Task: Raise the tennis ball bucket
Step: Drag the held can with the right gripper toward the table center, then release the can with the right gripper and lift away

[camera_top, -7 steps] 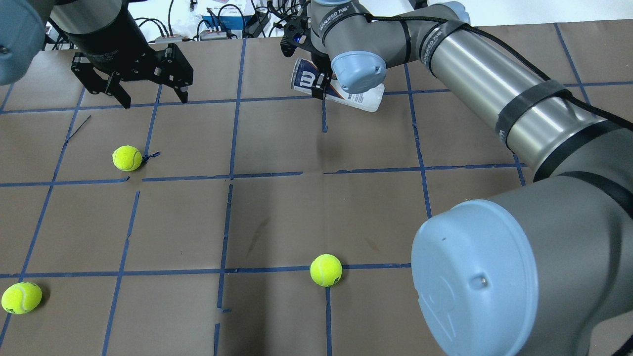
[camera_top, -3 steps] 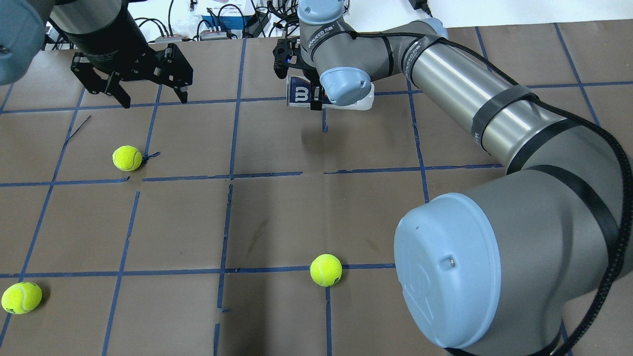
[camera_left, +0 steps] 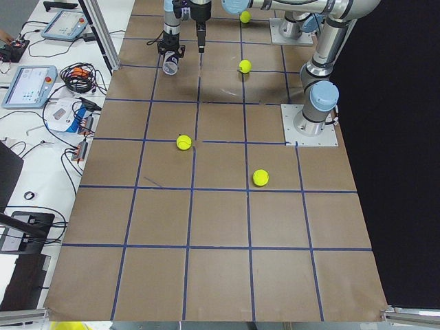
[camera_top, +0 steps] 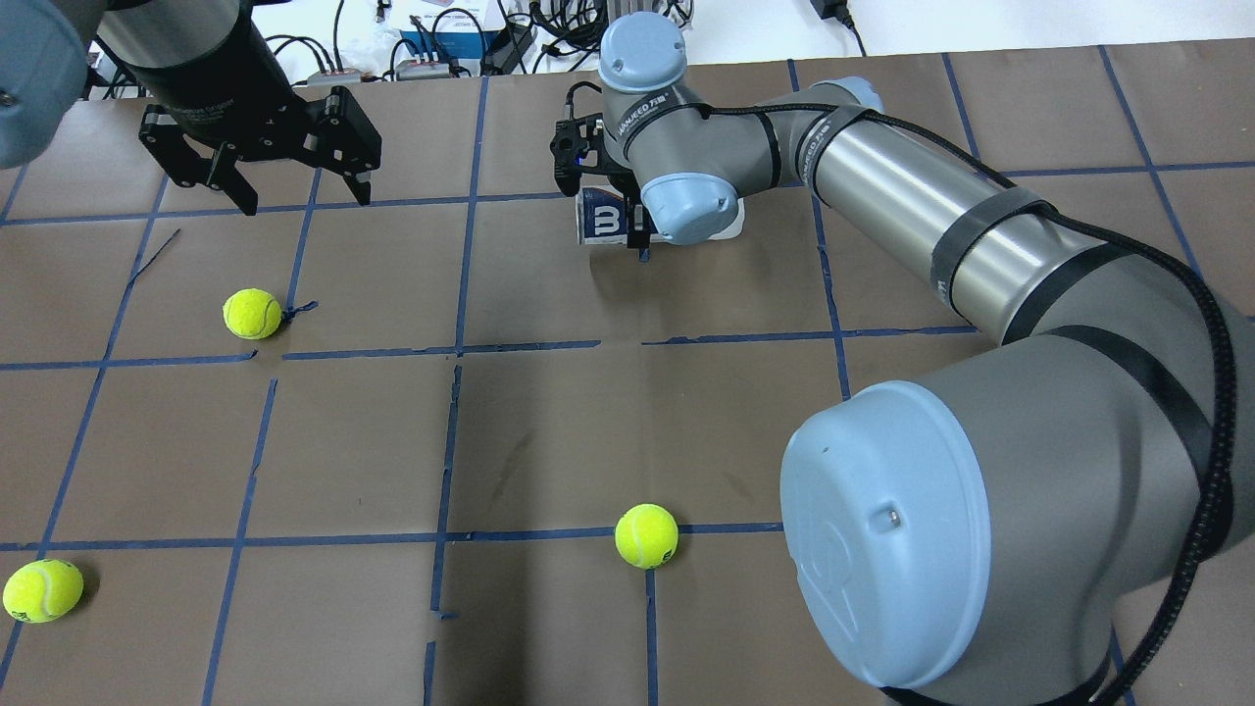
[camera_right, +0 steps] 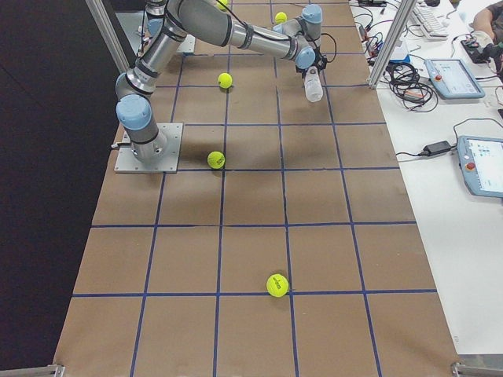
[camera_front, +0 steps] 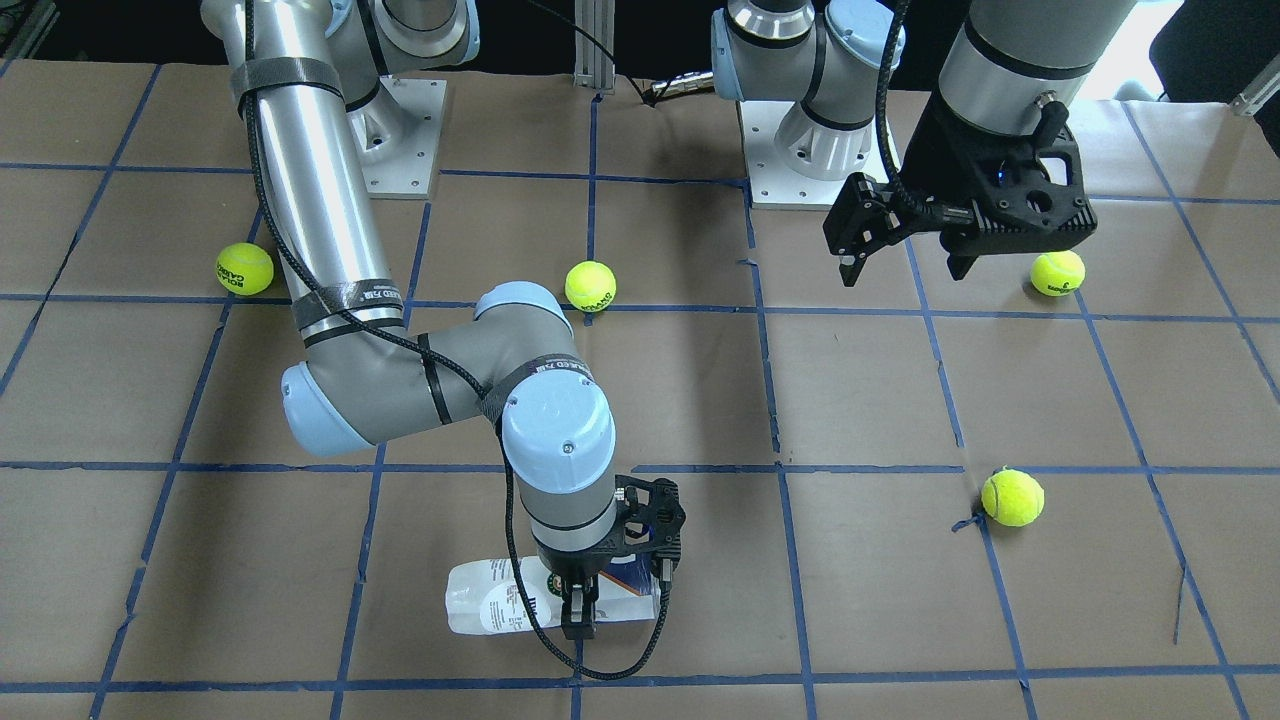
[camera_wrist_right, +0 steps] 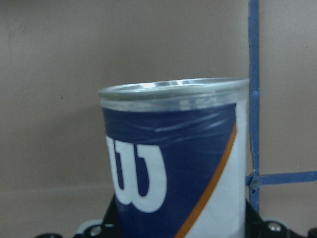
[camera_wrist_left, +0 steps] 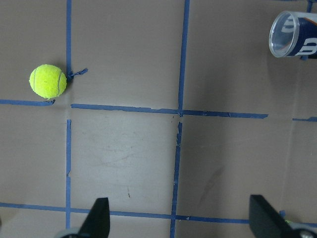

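The tennis ball bucket [camera_top: 600,221] is a clear tube with a navy and white label bearing a white "W". It lies level, open end to the overhead view's left, at or just above the paper in the far middle. My right gripper [camera_top: 629,214] is shut on its middle from above; in the front view the gripper [camera_front: 590,600] straddles the tube [camera_front: 490,600]. The right wrist view shows the label [camera_wrist_right: 173,163] close up. My left gripper [camera_top: 265,191] is open and empty, hovering at the far left. The tube's open mouth also shows in the left wrist view [camera_wrist_left: 292,34].
Yellow-green tennis balls lie loose on the brown paper with blue tape lines: one on the left [camera_top: 252,314], one near the middle front [camera_top: 646,535], one at the front left corner [camera_top: 42,590]. Another [camera_front: 1058,273] sits under the right arm. Cables and boxes line the far edge.
My right arm turned the tube from tilted to level, then brought it down and slightly nearer. The shadow under it has closed up. The left gripper stayed still.
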